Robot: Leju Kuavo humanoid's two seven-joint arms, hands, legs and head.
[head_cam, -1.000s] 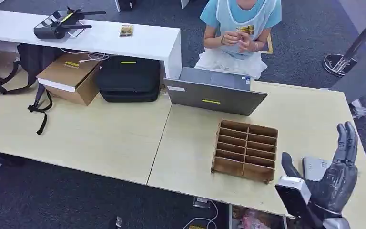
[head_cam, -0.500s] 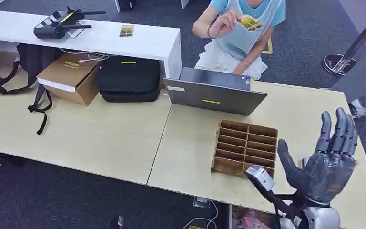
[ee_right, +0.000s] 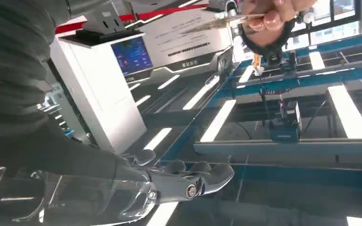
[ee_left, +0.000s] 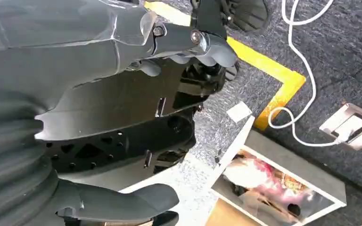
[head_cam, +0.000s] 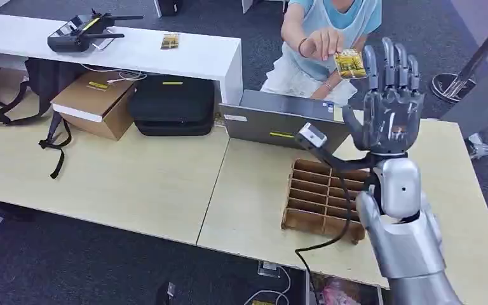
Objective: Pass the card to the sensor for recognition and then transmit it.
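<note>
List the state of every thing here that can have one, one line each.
Yellow printed card: held up in the person's hand, not yet in the robot's grasp.
Right hand: raised beside the card, fingers spread, holding nothing.
Left hand: hanging low over the floor, holding nothing.
Grey laptop: lid open, its back toward the robot.
Brown wooden slotted rack: flat on the table, slots empty.
Black zipped case: closed.
</note>
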